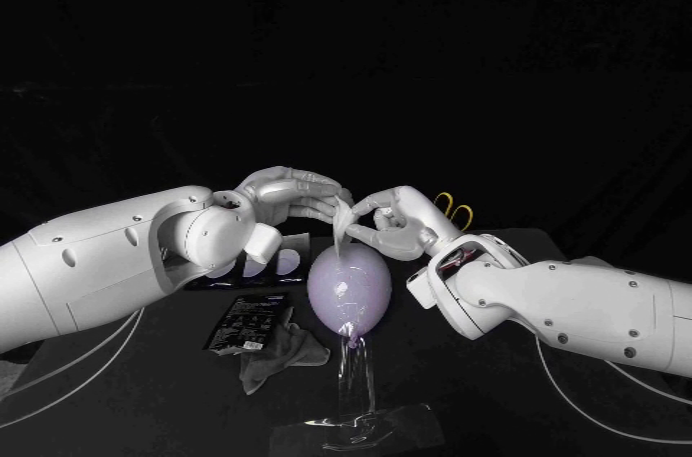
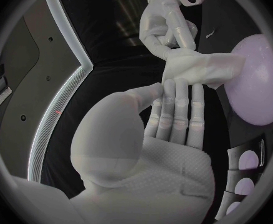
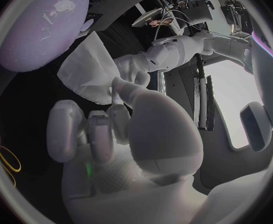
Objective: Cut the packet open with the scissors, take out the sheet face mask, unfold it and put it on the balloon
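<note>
The white sheet face mask (image 1: 340, 229) hangs as a narrow folded strip just above the lavender balloon (image 1: 349, 289). My left hand (image 1: 289, 195) pinches its upper edge from one side, and my right hand (image 1: 392, 222) holds it from the other. In the left wrist view the mask (image 2: 202, 67) lies across my left fingertips (image 2: 176, 87), with the right hand (image 2: 168, 27) beyond it and the balloon (image 2: 258, 82) beside it. In the right wrist view the mask (image 3: 86, 72) spreads between my right hand (image 3: 121, 129) and the balloon (image 3: 40, 25). The black packet (image 1: 245, 324) lies flat on the table.
The balloon stands on a clear holder (image 1: 356, 422) near the table's front. A grey crumpled sheet (image 1: 283, 353) lies beside the packet. The yellow-handled scissors (image 1: 456, 210) rest behind my right hand. A dark tray (image 1: 267, 264) with pale round pads sits under my left wrist.
</note>
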Controlling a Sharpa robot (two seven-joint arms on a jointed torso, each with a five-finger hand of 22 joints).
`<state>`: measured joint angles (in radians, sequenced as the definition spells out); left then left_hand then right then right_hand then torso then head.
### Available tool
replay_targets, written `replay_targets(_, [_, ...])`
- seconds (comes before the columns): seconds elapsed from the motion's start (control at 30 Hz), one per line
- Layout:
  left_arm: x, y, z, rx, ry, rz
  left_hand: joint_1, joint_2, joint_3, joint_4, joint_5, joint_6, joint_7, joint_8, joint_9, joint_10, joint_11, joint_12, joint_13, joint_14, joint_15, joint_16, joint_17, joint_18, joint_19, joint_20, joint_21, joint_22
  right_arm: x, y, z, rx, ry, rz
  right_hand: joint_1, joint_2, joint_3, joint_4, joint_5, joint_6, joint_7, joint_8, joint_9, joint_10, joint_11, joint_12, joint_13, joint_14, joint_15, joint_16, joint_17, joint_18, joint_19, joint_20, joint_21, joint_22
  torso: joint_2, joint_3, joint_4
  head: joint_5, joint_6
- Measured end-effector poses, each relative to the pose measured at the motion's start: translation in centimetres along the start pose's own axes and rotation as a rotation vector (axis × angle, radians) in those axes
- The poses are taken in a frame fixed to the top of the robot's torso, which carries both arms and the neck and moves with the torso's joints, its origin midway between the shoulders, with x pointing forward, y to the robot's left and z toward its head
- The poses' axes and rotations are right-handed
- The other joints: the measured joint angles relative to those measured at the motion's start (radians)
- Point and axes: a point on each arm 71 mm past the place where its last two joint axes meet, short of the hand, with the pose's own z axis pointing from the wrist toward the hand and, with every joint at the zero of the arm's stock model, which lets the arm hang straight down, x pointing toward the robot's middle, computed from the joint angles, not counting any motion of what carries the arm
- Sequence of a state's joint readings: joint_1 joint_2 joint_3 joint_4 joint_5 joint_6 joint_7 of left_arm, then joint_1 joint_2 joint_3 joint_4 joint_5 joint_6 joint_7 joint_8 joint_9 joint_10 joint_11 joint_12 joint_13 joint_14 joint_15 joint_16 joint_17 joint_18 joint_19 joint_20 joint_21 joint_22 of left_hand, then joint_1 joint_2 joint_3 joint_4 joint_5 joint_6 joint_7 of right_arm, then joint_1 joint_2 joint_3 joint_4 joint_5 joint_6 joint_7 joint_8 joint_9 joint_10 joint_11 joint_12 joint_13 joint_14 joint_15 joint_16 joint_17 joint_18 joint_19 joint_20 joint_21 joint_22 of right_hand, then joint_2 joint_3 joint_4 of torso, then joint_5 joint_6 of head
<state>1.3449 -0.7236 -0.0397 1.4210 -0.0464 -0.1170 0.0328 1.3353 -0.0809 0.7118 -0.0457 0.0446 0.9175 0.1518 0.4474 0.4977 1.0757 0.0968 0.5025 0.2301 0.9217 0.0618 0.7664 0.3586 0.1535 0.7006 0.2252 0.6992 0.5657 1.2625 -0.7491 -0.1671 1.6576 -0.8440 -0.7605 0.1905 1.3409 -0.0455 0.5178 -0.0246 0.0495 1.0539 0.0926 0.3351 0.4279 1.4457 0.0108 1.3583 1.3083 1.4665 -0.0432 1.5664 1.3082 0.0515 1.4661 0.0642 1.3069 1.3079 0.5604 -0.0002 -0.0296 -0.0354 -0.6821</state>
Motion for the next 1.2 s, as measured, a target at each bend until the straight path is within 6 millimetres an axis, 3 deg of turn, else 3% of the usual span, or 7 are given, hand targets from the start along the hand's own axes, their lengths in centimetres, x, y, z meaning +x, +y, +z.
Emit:
replay_targets(0.63, [-0.2,0.0,0.1,0.000,-0.024,0.018,0.000,0.000,0.000,0.000,0.000,0.002,0.002,-0.001,0.000,0.000,0.000,0.004,0.000,0.002,-0.002,0.000,0.000,0.011,0.000,0.000,0.000,0.000,-2.6,-0.4,1.2,0.002,0.029,-0.089,0.000,0.000,0.007,-0.007,-0.002,-0.004,0.000,0.012,0.003,0.007,0.000,0.004,-0.001,0.000,0.000,0.001,-0.001,0.000,0.000,0.000,0.000,0.000,0.000,-0.0006,0.0006,0.005,-0.001])
replay_targets(1.2, [-0.4,0.0,0.3,0.001,-0.065,0.022,0.000,0.000,0.000,0.000,-0.001,0.002,0.002,-0.004,0.000,0.000,0.000,0.004,0.001,0.002,-0.002,0.004,0.000,0.010,0.000,0.000,0.000,0.001,-3.2,0.2,2.2,0.001,0.113,-0.177,0.000,-0.001,0.010,-0.010,-0.002,-0.009,-0.002,0.016,0.007,0.007,0.000,0.009,0.000,0.000,0.000,-0.002,0.000,0.000,-0.001,0.000,0.000,0.000,0.000,-0.0007,0.0008,0.008,0.000])
